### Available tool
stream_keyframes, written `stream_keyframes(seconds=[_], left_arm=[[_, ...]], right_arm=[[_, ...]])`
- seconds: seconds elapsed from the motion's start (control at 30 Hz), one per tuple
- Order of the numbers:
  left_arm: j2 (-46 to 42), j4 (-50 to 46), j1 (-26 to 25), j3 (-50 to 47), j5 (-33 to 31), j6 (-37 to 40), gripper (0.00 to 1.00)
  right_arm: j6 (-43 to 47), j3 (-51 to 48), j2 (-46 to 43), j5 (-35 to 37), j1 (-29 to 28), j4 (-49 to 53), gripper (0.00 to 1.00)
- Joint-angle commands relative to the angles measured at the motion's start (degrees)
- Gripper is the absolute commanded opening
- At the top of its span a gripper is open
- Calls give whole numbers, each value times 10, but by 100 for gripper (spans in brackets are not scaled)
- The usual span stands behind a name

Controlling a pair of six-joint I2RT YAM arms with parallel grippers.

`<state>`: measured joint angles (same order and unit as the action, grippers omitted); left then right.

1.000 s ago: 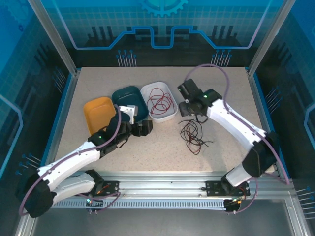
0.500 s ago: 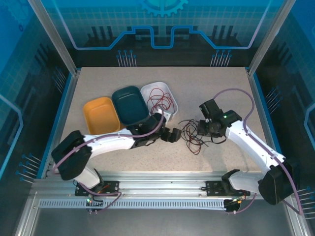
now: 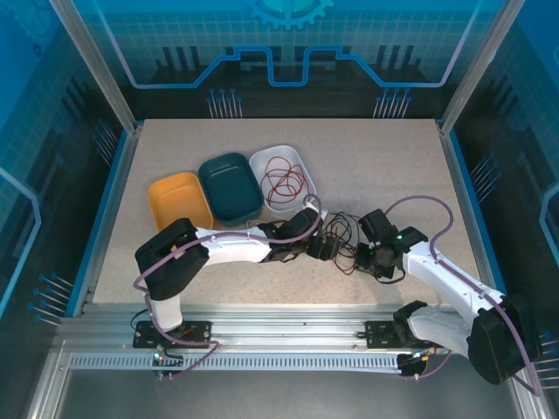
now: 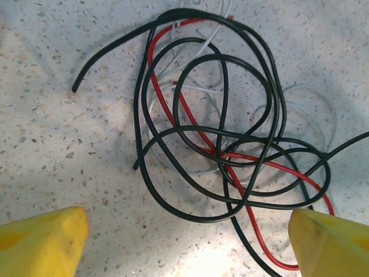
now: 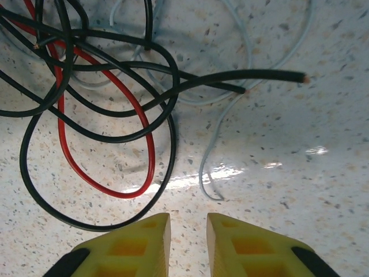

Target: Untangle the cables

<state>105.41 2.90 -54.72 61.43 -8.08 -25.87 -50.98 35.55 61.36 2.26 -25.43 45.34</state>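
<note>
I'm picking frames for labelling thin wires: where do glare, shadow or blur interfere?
Right wrist: glare streak on the table beside the white cable, which is faint against it. Left wrist: tangle sharp, soft shadows beneath. Top external: evenly lit, but strands too small to separate.

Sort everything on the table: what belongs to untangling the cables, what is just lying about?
Job: black cable, red cable, white cable, tangled together; left pincer, right pincer.
Lying about: orange tray, teal tray, white tray holding a red wire.

Black, red and white cables (image 4: 222, 153), tangled loose loops, flat on tabletop (image 4: 46, 144)
</note>
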Motion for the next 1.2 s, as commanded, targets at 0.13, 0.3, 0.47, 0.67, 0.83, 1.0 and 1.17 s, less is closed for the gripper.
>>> stream_keyframes(seconds=[0.13,0.3,0.47,0.67,0.83,1.0,1.17], left_arm=[[42,-3,-1,36,-8,-41,80],[60,-4,4,42,-7,-51,73],[74,-7,9,48,-7,-53,69],[92,-7,14,56,-4,-58,63],[101,-4,17,63,1,-58,57],[115,-7,25,75,7,-56,49],[123,-9,29,82,14,-55,34]], right_arm=[[-59,-31,3,-14,-1,-70,21],[-66,-38,19,-15,-1,-96,21],[-67,-37,32,-23,-2,-116,22],[-68,-37,47,-25,-4,-130,24],[-68,-41,68,-19,-6,-132,23],[-63,-37,80,-18,-6,-132,16],[-53,-14,67,-5,-7,-104,6]])
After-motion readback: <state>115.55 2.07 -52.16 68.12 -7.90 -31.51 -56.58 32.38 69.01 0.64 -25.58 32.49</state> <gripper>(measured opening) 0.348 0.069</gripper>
